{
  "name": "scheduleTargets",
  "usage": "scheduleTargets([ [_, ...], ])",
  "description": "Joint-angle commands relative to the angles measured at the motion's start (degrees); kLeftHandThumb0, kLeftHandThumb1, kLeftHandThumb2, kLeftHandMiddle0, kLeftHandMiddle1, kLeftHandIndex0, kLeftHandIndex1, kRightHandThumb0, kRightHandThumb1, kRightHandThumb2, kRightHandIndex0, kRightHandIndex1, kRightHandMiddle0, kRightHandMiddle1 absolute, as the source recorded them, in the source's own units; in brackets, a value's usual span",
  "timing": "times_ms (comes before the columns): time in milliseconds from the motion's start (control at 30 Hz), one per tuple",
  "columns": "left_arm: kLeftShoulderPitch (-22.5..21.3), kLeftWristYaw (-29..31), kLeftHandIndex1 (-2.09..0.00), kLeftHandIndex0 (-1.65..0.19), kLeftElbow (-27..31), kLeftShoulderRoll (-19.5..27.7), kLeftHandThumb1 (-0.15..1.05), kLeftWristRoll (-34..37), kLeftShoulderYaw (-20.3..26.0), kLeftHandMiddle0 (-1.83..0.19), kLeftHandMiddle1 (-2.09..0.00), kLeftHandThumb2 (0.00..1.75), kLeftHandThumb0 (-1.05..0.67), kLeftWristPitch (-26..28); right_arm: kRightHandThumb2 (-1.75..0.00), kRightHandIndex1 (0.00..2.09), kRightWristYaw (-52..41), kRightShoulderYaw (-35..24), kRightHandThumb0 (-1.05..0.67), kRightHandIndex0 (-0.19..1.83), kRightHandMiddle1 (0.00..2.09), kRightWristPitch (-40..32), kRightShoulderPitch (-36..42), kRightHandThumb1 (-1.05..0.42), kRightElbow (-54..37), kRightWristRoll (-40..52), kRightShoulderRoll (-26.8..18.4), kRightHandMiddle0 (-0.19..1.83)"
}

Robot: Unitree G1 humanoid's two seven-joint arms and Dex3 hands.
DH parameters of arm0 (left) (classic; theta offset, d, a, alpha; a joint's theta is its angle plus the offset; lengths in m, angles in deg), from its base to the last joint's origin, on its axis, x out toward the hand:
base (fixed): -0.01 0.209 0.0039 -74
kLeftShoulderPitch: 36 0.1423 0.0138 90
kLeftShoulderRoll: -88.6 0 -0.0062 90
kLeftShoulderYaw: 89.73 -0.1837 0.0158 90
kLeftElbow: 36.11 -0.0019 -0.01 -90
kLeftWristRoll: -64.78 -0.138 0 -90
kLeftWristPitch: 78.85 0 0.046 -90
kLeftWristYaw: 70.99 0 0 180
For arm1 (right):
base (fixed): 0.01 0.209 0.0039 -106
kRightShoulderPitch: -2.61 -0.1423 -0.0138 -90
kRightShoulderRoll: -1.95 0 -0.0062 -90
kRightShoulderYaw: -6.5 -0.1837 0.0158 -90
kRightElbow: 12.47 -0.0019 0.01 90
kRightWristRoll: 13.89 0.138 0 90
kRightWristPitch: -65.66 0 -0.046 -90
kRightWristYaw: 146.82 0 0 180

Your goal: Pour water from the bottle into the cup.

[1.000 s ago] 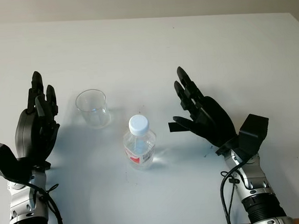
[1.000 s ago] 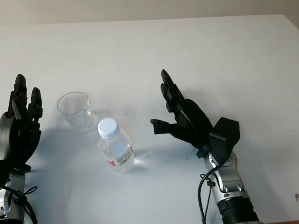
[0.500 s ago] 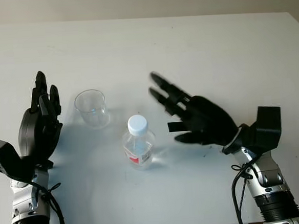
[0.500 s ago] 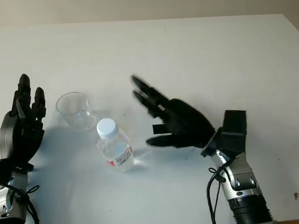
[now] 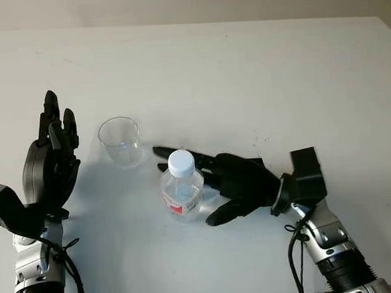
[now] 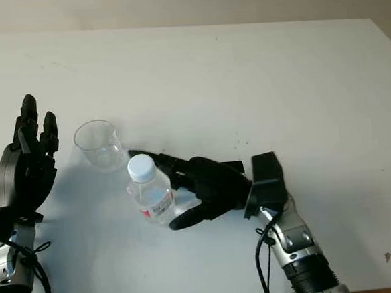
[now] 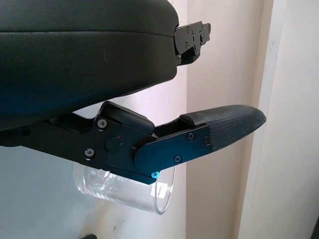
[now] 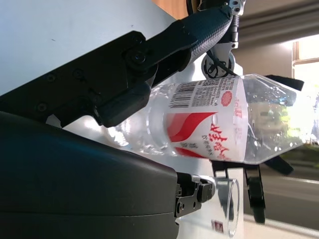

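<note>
The bottle [image 5: 182, 191] stands upright on the white table [image 5: 278, 80], cap [image 5: 181, 162] on, with the clear cup [image 5: 120, 141] just beyond it toward the left, close but apart from it. The right hand [image 5: 235, 184] has its palm beside the bottle's right flank; its long fingers [image 5: 172, 153] reach round the far side and the thumb [image 5: 222, 214] curves in at the near side, so the fingers are apart and cupping the bottle. From the right wrist view the labelled body sits a little clear of the palm, but whether the fingers press on it I cannot tell, and it looks more like a cradle than a clamp. The step in hand is likely the grasp. To do it well, the fingers should probably close evenly on the labelled middle, thumb opposite the long fingers, firm enough that the thin plastic won't slip yet not so hard that it buckles. The grip ought to stay below the shoulder so the neck is free to tip toward the cup. The cap looks shut, and it would have to come off before any water runs. The left hand [image 5: 49, 167] is open, raised just left of the cup, well placed to steady it.
</note>
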Motion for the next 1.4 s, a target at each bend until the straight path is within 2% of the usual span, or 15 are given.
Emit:
scheduleTargets([
  [0,-0.04,-0.05,0.0,0.19,0.26,-0.11,1.05,0.09,0.28,0.19,0.0,0.71,-0.84,-0.14,-0.05,0.12,-0.82,0.98,-0.9,0.09,0.17,0.85,-0.4,-0.82,2.13,-0.31,0.96,0.13],
  [200,-0.07,0.14,0.0,0.19,0.19,-0.07,1.05,0.2,0.24,0.19,0.0,0.71,-0.84,-0.19,-0.05,0.16,-2.07,1.86,-0.93,0.15,0.23,2.43,-1.48,-0.82,5.71,-0.44,3.28,0.17],
  [233,-0.06,0.19,0.0,0.19,0.19,-0.1,1.05,0.23,0.24,0.19,0.0,0.71,-0.84,-0.26,-0.05,0.18,-2.51,1.87,-0.92,0.15,0.34,2.21,-1.68,-0.81,6.29,-0.03,3.77,0.13],
  [300,-0.07,0.13,0.0,0.19,0.09,-0.16,1.05,0.12,0.27,0.19,0.0,0.7,-0.84,-0.5,-0.05,0.33,-3.1,1.83,-0.9,0.14,0.8,2.12,-2.03,-0.81,7.42,0.43,4.62,-0.08],
  [333,0.01,-0.23,0.0,0.19,0.27,-0.23,1.05,-0.06,0.25,0.19,0.0,0.7,-0.84,-0.4,-0.05,0.53,-3.36,1.8,-0.89,0.08,0.99,2.42,-2.19,-0.8,8.13,0.49,5.01,-0.14],
  [433,0.13,-0.3,0.0,0.19,0.08,-0.26,1.05,-0.08,0.28,0.19,0.0,0.7,-0.84,-0.68,-0.05,0.93,-3.55,1.97,-0.89,-0.02,1.2,3.15,-2.69,-0.8,9.61,-0.02,5.79,-0.17],
  [600,0.36,-0.58,0.0,0.19,0.26,-0.47,1.05,0.01,0.33,0.19,0.0,0.69,-0.84,-0.92,-0.05,1.19,-3.06,2.88,-0.89,0.05,1.36,2.36,-3.52,-0.78,10.05,-1.72,6.31,-0.05],
  [667,0.5,-0.77,0.0,0.19,0.54,-0.5,1.05,0.02,0.32,0.19,0.0,0.69,-0.84,-0.78,-0.05,1.49,-2.95,3.6,-0.82,0.11,1.62,2.87,-3.93,-0.77,9.86,-2.98,6.07,0.06],
  [733,0.67,-0.86,0.0,0.19,0.92,-0.57,1.05,0.08,0.3,0.19,0.0,0.69,-0.84,-0.67,-0.06,1.78,-2.79,4.07,-0.64,0.34,1.91,5.81,-4.05,-0.8,9.89,-4.4,5.92,0.3],
  [800,0.91,-0.97,0.0,0.19,1.46,-0.72,1.05,0.19,0.26,0.19,0.0,0.69,-0.83,-0.41,-0.07,2.01,-2.0,4.41,-0.48,0.73,2.06,8.48,-3.86,-0.85,9.47,-5.94,5.72,0.69],
  [833,1.05,-1.21,0.0,0.19,1.74,-0.79,1.05,0.07,0.22,0.19,0.0,0.7,-0.83,-0.3,-0.07,2.06,-1.22,4.62,-0.44,1.08,2.08,9.74,-3.66,-0.88,9.05,-6.95,5.47,0.94],
  [933,1.07,-1.21,0.0,0.19,1.71,-0.88,1.05,-0.02,0.22,0.19,0.0,0.69,-0.84,-0.4,-0.06,2.09,0.26,4.79,-0.4,1.6,2.09,13.13,-2.98,-0.94,8.12,-8.78,4.73,1.45],
  [1033,0.96,-1.47,0.0,0.19,1.93,-0.98,1.05,-0.12,0.19,0.19,0.0,0.68,-0.84,-0.13,-0.08,2.09,0.6,4.72,-0.39,1.71,2.09,13.49,-2.34,-0.99,6.95,-9.1,3.87,1.6],
  [1267,0.69,-1.41,0.0,0.19,1.68,-0.74,1.05,-0.33,-0.02,0.19,0.0,0.67,-0.84,0.0,-0.17,2.09,4.15,5.19,-0.34,1.61,2.09,13.13,-0.22,-1.05,3.38,-12.14,2.37,1.53],
  [1367,0.59,-1.15,0.0,0.19,1.61,-0.47,1.05,-0.23,0.03,0.19,0.0,0.66,-0.84,0.23,-0.26,2.09,7.53,3.98,-0.25,1.68,2.09,13.89,0.85,-1.05,3.19,-11.58,3.56,1.61],
])
